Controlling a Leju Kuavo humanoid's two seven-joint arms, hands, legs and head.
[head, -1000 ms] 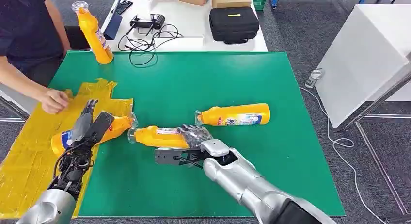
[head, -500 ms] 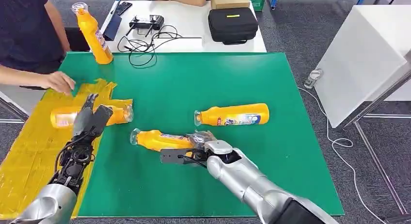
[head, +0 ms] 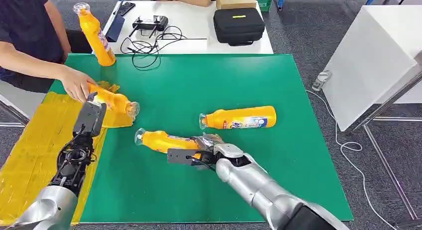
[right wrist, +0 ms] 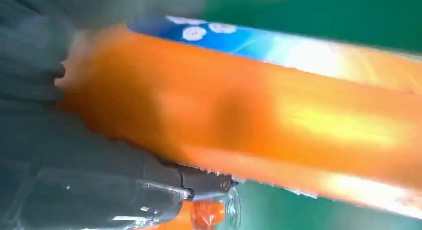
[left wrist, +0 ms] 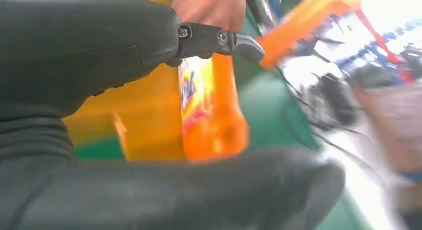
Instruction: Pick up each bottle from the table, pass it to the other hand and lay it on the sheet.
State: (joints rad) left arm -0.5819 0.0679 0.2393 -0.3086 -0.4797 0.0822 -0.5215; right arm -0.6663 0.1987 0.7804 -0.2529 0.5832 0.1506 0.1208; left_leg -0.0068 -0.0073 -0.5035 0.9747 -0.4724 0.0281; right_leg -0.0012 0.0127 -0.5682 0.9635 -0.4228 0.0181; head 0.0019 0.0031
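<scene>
Both forearms are smooth silver metal shells, rounded and tapering toward the wrists, with a black collar low on the right one at five o'clock in the head view. The left robot hand (head: 90, 118) is dark grey and flat-backed, with black cables looped over an open black wrist frame behind it. The right robot hand (head: 201, 149) has grey fingers, a silver wrist cap and thin black wires. Close up, the left fingers (left wrist: 219, 41) show two small silver screws, with a grey ribbed cover beside them.

A black case (head: 240, 25) and tangled cables (head: 149, 43) lie on the white table (head: 199, 38).
</scene>
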